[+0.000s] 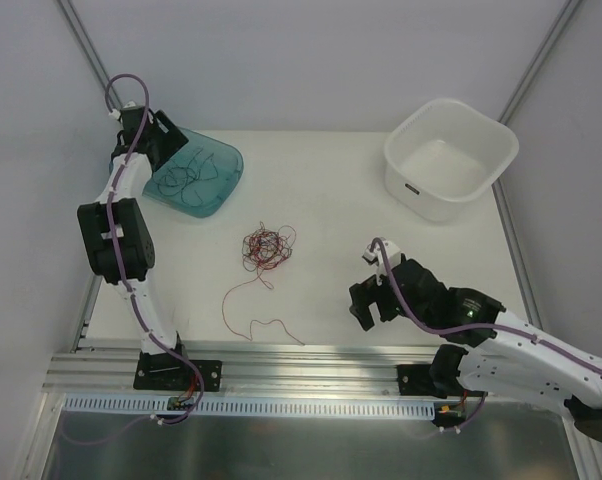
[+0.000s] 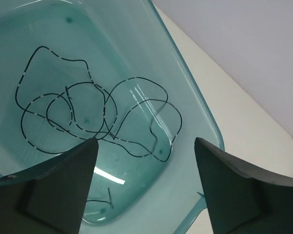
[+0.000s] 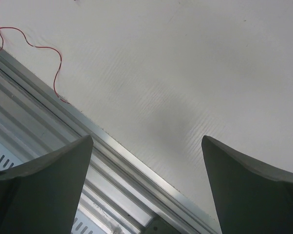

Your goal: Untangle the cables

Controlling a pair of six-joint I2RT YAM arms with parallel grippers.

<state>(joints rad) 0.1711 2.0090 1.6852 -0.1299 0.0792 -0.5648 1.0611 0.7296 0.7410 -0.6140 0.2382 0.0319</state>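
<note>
The cables (image 1: 267, 247) lie as a small tangled ball of red and black strands in the middle of the table. One loose red strand (image 1: 249, 305) trails from it toward the front edge and shows in the right wrist view (image 3: 39, 47). Separate black strands (image 2: 88, 112) lie loose in the teal bin (image 2: 195, 92) at the back left (image 1: 226, 160). My left gripper (image 2: 146, 141) hangs open over that bin (image 1: 166, 140), nothing between its fingers. My right gripper (image 3: 147, 138) is open and empty, well above the table's front edge (image 1: 363, 290), right of the ball.
A white tub (image 1: 431, 200) stands at the back right. An aluminium rail (image 1: 311, 365) runs along the near edge, under the right gripper's left finger (image 3: 49, 180). White walls close in the table on the sides and back.
</note>
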